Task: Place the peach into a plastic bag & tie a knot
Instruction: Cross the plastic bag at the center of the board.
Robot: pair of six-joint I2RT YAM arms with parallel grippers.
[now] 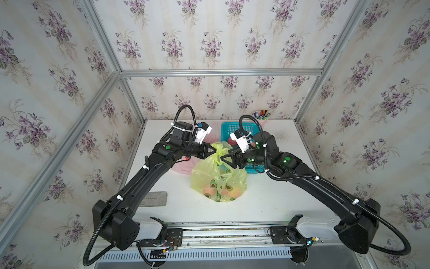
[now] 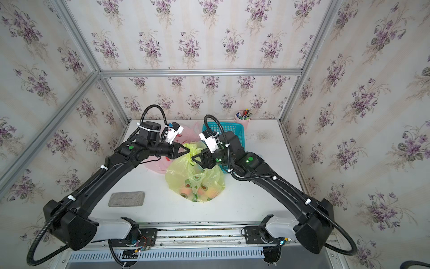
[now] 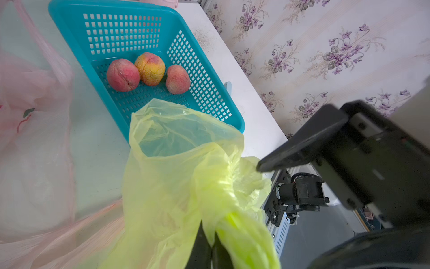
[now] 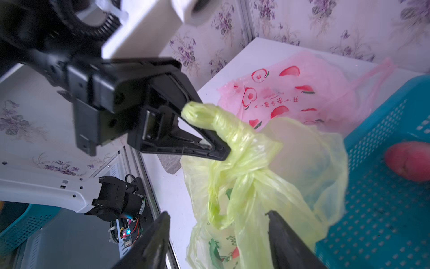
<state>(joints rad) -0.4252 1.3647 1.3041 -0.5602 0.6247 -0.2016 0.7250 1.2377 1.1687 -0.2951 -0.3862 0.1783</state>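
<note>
The yellow-green plastic bag (image 1: 218,179) (image 2: 195,179) stands mid-table, and orange peach (image 1: 208,192) (image 2: 185,191) shapes show through its lower part. Its handles are gathered into a twisted bunch (image 4: 246,172). My left gripper (image 1: 215,150) (image 2: 189,151) (image 3: 210,244) is shut on one twisted handle (image 4: 209,118), holding it up. My right gripper (image 1: 223,158) (image 2: 194,159) (image 4: 217,214) is open. Its fingers stand wide on either side of the bag's loose film below the bunch, not pinching it.
A blue basket (image 1: 229,128) (image 3: 65,25) behind the bag holds three peaches (image 3: 150,68). A pink bag (image 1: 181,167) (image 4: 302,93) lies under my left arm. A grey block (image 1: 154,199) lies front left. A pen cup (image 1: 261,115) stands at the back wall.
</note>
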